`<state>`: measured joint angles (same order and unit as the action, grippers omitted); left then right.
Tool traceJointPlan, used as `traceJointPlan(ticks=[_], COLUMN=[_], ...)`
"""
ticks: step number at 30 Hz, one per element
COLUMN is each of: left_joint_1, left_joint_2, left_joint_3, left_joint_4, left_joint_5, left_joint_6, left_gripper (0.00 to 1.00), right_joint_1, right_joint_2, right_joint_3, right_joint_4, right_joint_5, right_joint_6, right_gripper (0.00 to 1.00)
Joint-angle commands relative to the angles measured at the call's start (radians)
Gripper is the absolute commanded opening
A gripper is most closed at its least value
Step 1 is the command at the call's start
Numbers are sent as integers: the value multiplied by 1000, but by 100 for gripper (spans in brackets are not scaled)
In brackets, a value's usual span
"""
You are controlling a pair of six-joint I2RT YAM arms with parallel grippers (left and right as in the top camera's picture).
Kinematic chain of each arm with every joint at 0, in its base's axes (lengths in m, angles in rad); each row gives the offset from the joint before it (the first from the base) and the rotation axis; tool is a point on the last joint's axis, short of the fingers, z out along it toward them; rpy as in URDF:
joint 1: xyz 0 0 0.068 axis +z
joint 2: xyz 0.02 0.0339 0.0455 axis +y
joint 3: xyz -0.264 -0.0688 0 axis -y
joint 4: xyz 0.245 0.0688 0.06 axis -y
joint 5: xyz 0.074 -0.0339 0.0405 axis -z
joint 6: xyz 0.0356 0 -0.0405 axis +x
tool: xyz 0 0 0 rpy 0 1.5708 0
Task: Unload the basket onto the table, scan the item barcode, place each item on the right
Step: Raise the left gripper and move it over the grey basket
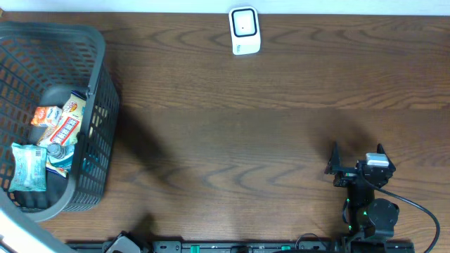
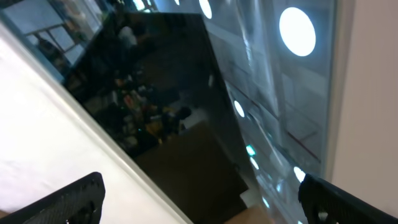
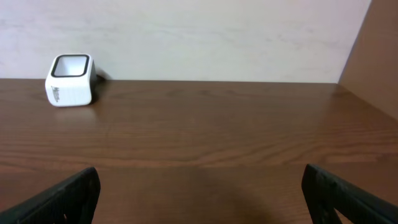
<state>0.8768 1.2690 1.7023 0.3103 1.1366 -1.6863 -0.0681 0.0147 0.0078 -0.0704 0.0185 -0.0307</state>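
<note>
While the snack packets (image 1: 60, 125) lie heaped in the grey basket (image 1: 98, 84) at the left end of the table (image 1: 232, 140), the white scanner (image 1: 245, 31) stands well apart at the far edge, dark-rimmed pale window on top. Right tool (image 1: 357, 153) sits low over the near right part of the table, fingers spread wide, nothing between them, scanner far ahead to its left. Left tool (image 2: 202, 199) also spread and empty, its camera tilted up at glass and round lights; position over the table not clear.
</note>
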Motion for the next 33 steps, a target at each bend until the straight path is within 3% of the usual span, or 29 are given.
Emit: traceJointPlan(ticks=[1,6,9,14,17,19,28,33], left_joint_1=[-18,-43,-109,-296,-384,-411,-417,-417], left_joint_2=[22,45,57,76,104,131,241,269], left_joint_3=[124,222,272,310,310,310,309,308], left_joint_4=[-212,-613,-825,-1202,-1347,-1416,-1695,-1716], left_joint_5=[-94,-283,-383,-835,-1096,-1184,-1247,-1175], left_joint_6=[136,294,476,776,845,881,964,965], left_gripper=[99,100,99,99,100,100,100,100], right_joint_1=[-5,-5,-5,-5,-5,-5,-5,-5], right_joint_2=[-3,-3,-3,-3,-3,-3,-3,-3], right_joint_3=[-2,-2,-2,-2,-2,-2,-2,-2], right_joint_4=[-2,-2,-2,-2,-2,-2,-2,-2], right_joint_5=[-2,-2,-2,-2,-2,-2,-2,-2], right_joint_6=[-8,-8,-8,-8,-8,-8,-8,-8], right_gripper=[99,99,99,99,99,99,99,99])
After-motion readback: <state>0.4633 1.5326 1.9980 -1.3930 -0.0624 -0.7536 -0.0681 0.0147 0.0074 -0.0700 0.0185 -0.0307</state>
